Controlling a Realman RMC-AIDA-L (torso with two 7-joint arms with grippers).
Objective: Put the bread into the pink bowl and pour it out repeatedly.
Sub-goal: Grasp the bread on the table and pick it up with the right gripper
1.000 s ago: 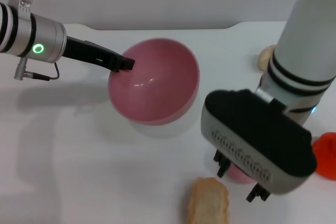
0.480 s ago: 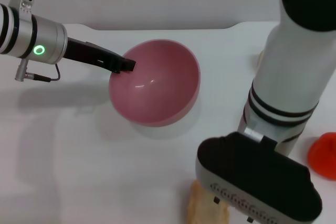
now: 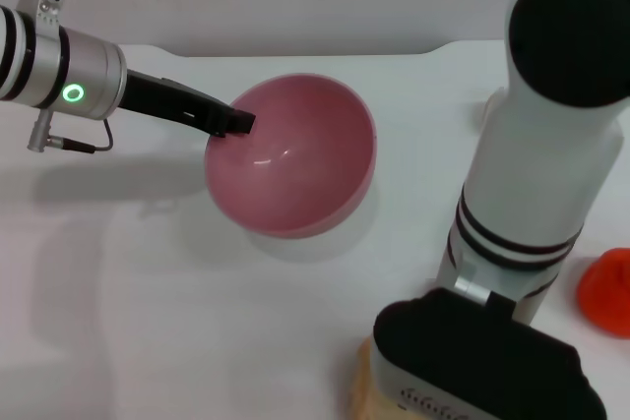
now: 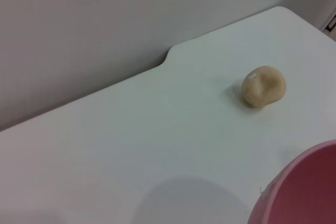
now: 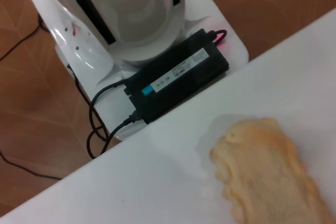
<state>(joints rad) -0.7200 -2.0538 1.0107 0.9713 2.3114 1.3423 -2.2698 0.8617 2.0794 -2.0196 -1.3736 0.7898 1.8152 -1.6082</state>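
The pink bowl (image 3: 291,156) is in the middle of the white table, tipped with its empty inside facing me. My left gripper (image 3: 234,123) is shut on its left rim, and the left wrist view shows a slice of that rim (image 4: 302,192). The bread (image 5: 270,174) lies flat near the table's front edge, smooth tan side up. In the head view only a sliver of the bread (image 3: 361,383) shows beside my right gripper (image 3: 477,376), whose black housing hangs right above it.
A small beige knotted lump (image 4: 263,86) sits on the far part of the table. An orange-red object (image 3: 604,292) stands at the right edge. Past the front edge (image 5: 157,129), the robot's base and a black box with cables are on the floor.
My right arm has swung toward the front edge and come over the bread, covering most of it and the small pink dome. The left arm and the bowl have stayed put.
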